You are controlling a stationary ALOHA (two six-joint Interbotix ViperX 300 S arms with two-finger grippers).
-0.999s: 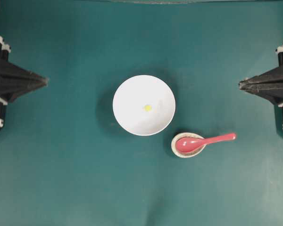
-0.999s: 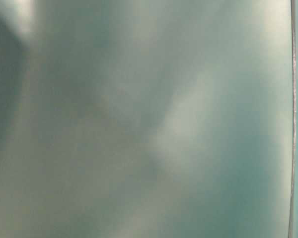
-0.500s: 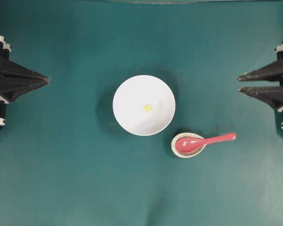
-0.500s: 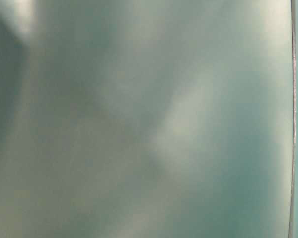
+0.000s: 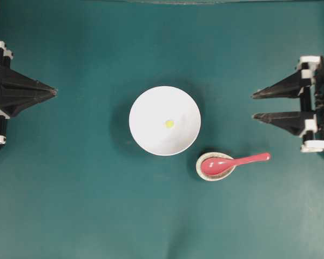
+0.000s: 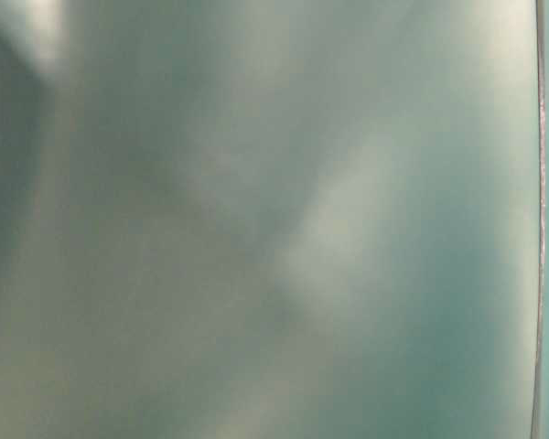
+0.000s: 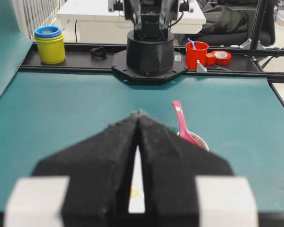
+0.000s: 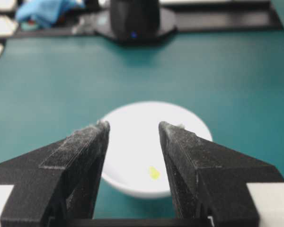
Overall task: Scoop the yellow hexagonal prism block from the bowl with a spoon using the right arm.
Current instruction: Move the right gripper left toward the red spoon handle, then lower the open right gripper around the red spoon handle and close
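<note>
The right end effector [image 5: 254, 105] stands at the right edge of the tabletop [image 5: 70, 205], its two fingers spread wide with a clear gap between them and nothing held. Its tips point toward the middle of the tabletop.

Straight ahead of those tips, well apart from them, sits the bowl [image 5: 164, 102]. In the right wrist view the bowl [image 8: 132, 137] shows through the gap between the fingers. The block [image 5: 169, 123] lies inside the bowl, near its middle; from the right wrist it appears low in the gap, close to the nearer wall [image 8: 153, 172].

The spoon [image 5: 235, 161] lies nearer the right end effector than the bowl does, off to one side of its line and not touching it. Its scoop rests in a small speckled dish [image 5: 201, 171] just beside the bowl, and the handle points out toward the right arm's side.

The left end effector [image 5: 54, 92] hangs at the opposite edge, well apart from the bowl, its fingers pressed together to one point and holding nothing.

The table-level view is a blur.
</note>
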